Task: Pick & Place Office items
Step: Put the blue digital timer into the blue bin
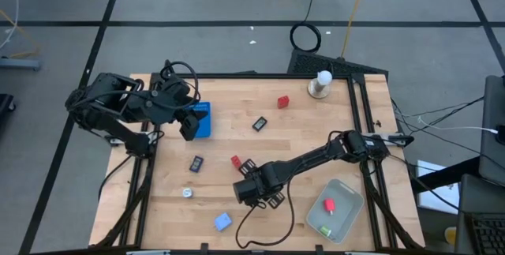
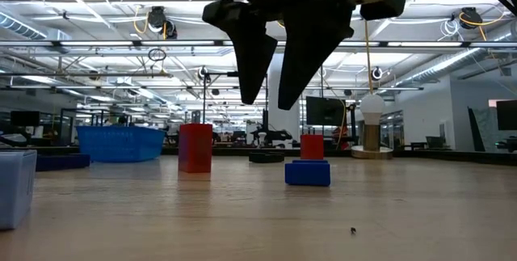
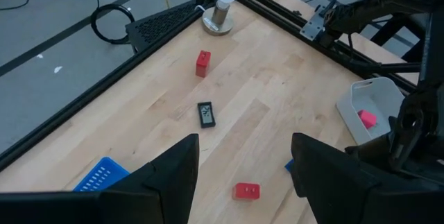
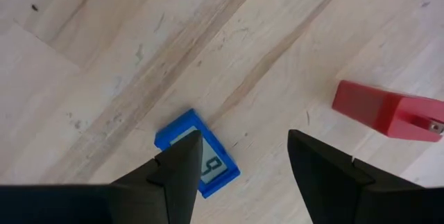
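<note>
My right gripper [image 1: 252, 189] hangs open above the table's near middle, fingers pointing down. Under it lies a small blue piece with a display [image 4: 208, 165], partly behind one finger, and a red block [image 4: 388, 116] lies beside it. In the low view the fingers [image 2: 250, 59] stand clear above the blue piece [image 2: 307, 172]. My left gripper [image 1: 188, 127] waits open, raised at the table's left by a blue basket [image 1: 203, 119]. Other office items lie flat on the wood: a red block [image 1: 282, 102], black pieces [image 1: 259, 124] [image 1: 196, 163], a silvery piece [image 1: 188, 193] and a blue bit [image 1: 223, 221].
A translucent tray [image 1: 347, 196] at the near right holds a pink-red piece [image 1: 329, 205] and a green one [image 1: 325, 230]. A white knob-topped stand [image 1: 319, 85] is at the far right. Black rails [image 1: 364, 105] border the table. Bare wood lies in the middle.
</note>
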Tool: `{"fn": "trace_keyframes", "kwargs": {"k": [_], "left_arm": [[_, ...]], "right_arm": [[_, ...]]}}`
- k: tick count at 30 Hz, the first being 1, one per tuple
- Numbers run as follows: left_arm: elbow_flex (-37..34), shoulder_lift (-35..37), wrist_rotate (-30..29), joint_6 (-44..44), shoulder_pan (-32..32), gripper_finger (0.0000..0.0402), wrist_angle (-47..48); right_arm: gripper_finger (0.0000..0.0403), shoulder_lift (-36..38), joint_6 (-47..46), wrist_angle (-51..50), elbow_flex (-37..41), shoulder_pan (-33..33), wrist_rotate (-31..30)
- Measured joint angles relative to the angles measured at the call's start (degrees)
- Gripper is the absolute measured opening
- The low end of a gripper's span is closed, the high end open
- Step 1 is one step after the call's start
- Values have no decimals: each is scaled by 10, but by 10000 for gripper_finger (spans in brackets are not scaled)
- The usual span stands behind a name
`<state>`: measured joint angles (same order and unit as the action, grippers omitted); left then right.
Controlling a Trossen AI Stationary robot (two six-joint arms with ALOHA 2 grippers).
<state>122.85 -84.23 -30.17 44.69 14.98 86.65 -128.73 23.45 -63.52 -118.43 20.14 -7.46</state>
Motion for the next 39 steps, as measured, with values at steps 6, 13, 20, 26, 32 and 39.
{"fn": "trace_keyframes", "kwargs": {"k": [6, 13, 20, 26, 32, 39], "left_arm": [[0, 0, 0, 0, 0, 230, 0], [0, 0, 0, -3, 0, 230, 0], [0, 0, 0, -7, 0, 230, 0], [0, 0, 0, -9, 0, 230, 0], [0, 0, 0, -6, 0, 230, 0], [0, 0, -1, 8, -4, 230, 3]], "right_arm": [[203, 0, -41, 0, 0, -1, 1], [203, 0, -63, 3, 0, -2, 2], [203, 0, 85, -4, 0, 2, 0], [203, 0, 178, 9, 0, 11, 0], [203, 0, 59, 42, 0, 9, 0], [203, 0, -195, 39, 0, 9, 0]]}}
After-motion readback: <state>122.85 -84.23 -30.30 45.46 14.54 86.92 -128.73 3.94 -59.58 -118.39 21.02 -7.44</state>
